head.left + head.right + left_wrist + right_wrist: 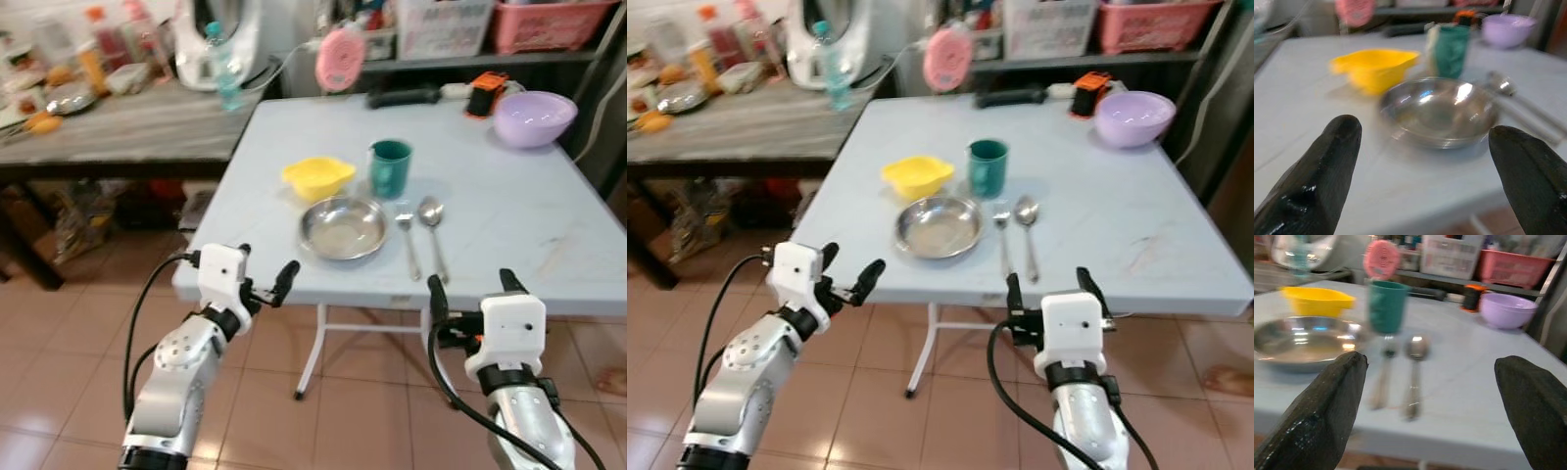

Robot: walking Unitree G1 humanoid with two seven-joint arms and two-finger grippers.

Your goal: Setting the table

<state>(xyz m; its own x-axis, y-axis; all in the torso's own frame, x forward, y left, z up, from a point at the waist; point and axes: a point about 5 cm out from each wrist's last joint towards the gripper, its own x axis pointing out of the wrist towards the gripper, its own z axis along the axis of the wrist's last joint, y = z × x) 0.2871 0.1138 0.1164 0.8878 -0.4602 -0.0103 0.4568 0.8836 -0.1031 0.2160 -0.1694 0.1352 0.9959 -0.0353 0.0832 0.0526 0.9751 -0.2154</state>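
A steel plate (343, 228) lies near the front of the light blue table (509, 225). Behind it stand a yellow bowl (317, 177) and a green cup (390, 167). A fork (409, 238) and a spoon (432, 231) lie side by side just right of the plate. My left gripper (265, 271) hovers open off the table's front left corner, holding nothing. My right gripper (471, 289) is open just in front of the front edge, in line with the cutlery. In the left wrist view the plate (1439, 111) sits between the fingertips (1342, 142).
A lilac bowl (534, 117), an orange-black device (485, 94) and a pink round object (340, 58) sit at the table's back. A grey side table (118, 127) with bottles and food stands at the left. Shelves with baskets (549, 24) lie behind. Tiled floor (78, 323) underfoot.
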